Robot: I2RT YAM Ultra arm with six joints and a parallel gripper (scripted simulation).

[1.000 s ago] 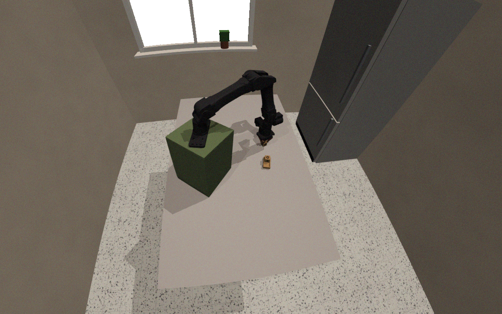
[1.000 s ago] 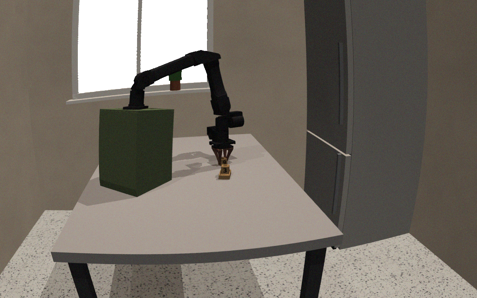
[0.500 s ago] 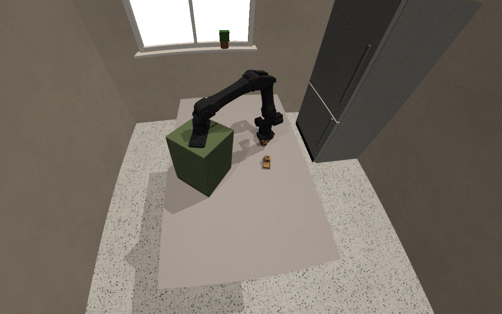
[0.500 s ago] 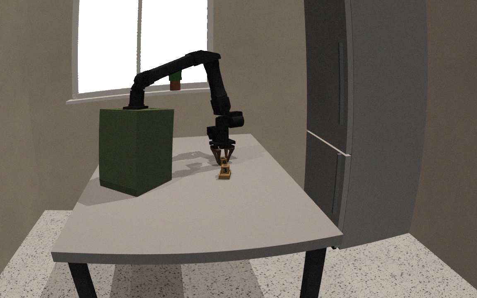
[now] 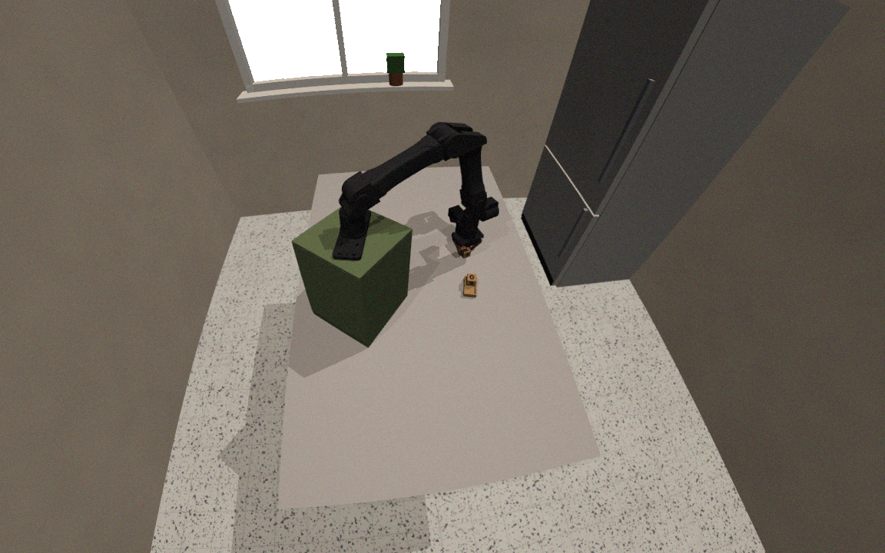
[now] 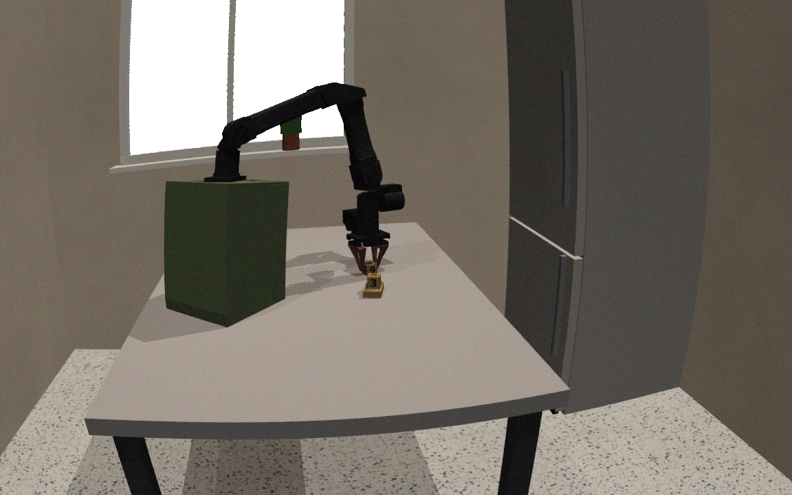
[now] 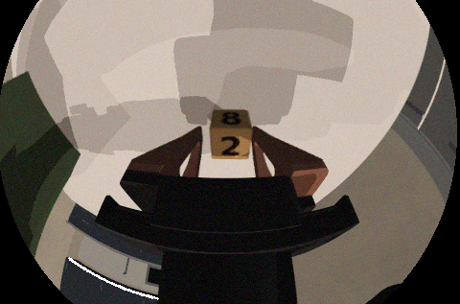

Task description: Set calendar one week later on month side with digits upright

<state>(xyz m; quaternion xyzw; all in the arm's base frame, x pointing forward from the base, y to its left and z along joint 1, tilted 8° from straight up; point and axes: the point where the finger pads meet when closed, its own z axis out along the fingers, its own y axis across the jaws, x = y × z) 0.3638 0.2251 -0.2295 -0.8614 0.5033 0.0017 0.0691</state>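
Note:
A wooden cube (image 5: 465,252) (image 6: 372,269) (image 7: 231,145) stands on the table behind the tray, with 9 facing the exterior camera; the wrist view shows 8 and 2 on it. My gripper (image 5: 466,250) (image 6: 369,269) (image 7: 226,131) points down, open around this cube. In the wrist view a gap shows at the left finger, and the right finger is very close to the cube or touching it. The wooden tray (image 5: 469,295) (image 6: 372,294) lies on the table in front. The other cube (image 5: 471,278) (image 6: 373,282) is in it, with 3 facing the exterior camera. A month's name is not legible.
The arm stands on a tall green block (image 5: 363,289) (image 6: 226,252) (image 7: 29,151) at the left of the table (image 5: 432,412) (image 6: 325,369). A grey fridge (image 5: 611,171) (image 6: 632,184) stands beyond the table's right edge. A potted plant (image 5: 396,65) is on the window sill.

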